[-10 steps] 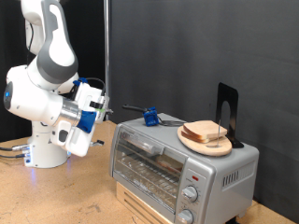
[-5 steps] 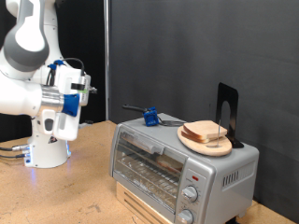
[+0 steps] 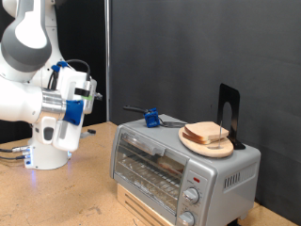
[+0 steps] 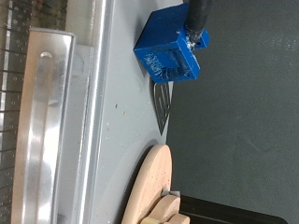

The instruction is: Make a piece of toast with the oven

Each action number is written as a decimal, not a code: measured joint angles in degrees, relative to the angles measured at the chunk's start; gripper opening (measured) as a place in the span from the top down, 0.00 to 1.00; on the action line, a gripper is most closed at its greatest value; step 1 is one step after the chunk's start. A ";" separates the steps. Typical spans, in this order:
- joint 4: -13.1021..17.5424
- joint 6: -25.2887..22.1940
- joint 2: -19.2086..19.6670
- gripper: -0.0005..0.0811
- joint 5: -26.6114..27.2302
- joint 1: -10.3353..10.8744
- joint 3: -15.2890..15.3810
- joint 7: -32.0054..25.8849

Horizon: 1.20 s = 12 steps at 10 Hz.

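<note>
Atop the oven [image 3: 179, 160], the piece of toast [image 3: 207, 134] is left unpicked, the door shut, while the hand [image 3: 90, 94], grip wide open, is held well apart.

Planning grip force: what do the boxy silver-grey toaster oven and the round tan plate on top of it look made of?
The oven: brushed metal, judging by its dull grey sheen; glass door. The round plate: likely wood, pale matte tan with a rounded edge, also visible in the wrist view.

The exterior view faces the oven [image 3: 183, 160] from its front, mid-distance. The wrist view looks closely across the oven's top [image 4: 117, 103]. Both show the blue block [image 3: 150, 118].
</note>
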 joint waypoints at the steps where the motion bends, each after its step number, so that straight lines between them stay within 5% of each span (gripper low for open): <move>1: -0.08 -0.80 -0.03 0.00 -0.08 -0.08 -0.05 -0.05; 4: 1.55 -3.76 1.31 0.00 1.74 -0.11 0.16 1.05; 11: 14.40 10.77 14.80 0.00 13.04 2.50 4.46 4.06; 12: 14.27 9.98 14.78 0.00 12.91 2.42 4.39 4.06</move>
